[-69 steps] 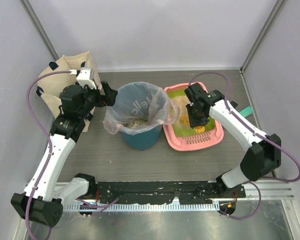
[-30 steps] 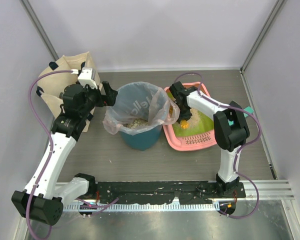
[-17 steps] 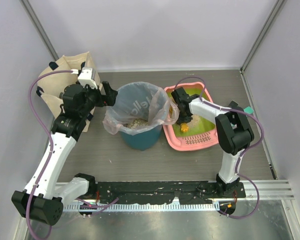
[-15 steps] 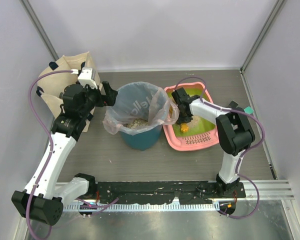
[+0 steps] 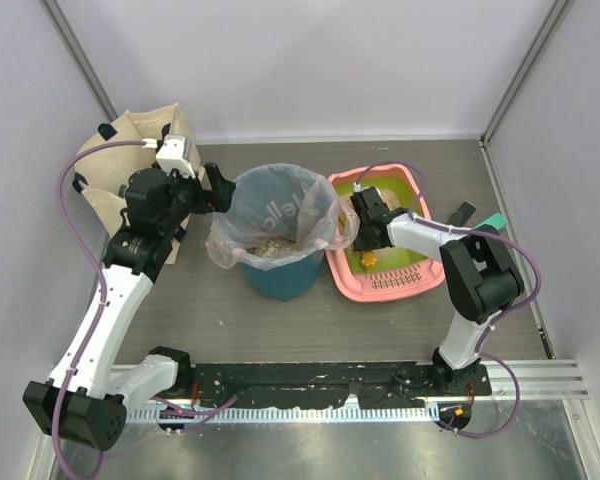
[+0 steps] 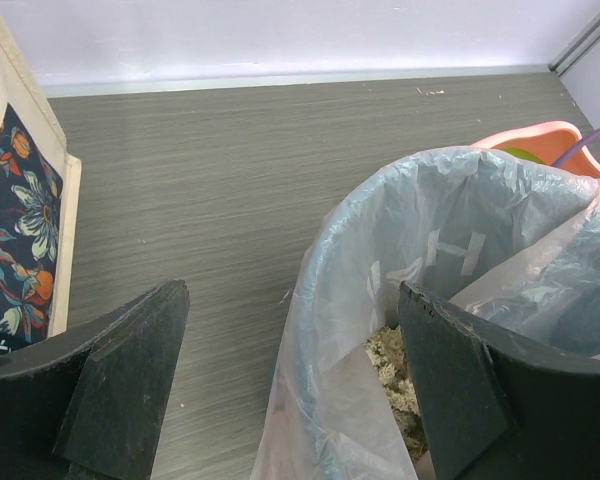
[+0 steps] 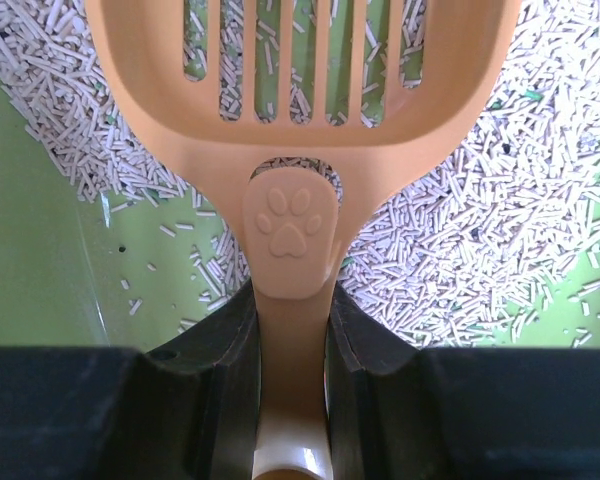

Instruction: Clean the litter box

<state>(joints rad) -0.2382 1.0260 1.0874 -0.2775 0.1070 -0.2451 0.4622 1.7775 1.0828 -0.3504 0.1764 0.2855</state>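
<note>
Partway, I'd say: litter (image 5: 272, 246) sits in the teal round bin (image 5: 280, 281) mid-frame, plenty left in the shallow pink plastic litter box (image 5: 384, 293). Right gripper (image 7: 292, 330) clamps the orange slotted plastic scoop (image 7: 290, 120), left gripper (image 6: 290, 372) gapes empty.

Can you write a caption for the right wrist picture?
Right gripper holds the scoop over litter in the litter box.

Both arms are made of long white tubes with fat black joints. The left arm (image 5: 105, 310) and the right arm (image 5: 420, 230) each have a thin purple cable (image 5: 59, 195) running behind the claw. A small white box (image 5: 173, 153) sits just behind the left claw (image 5: 218, 190). Its fingers (image 6: 110, 385) are flat, black and rough.
</note>
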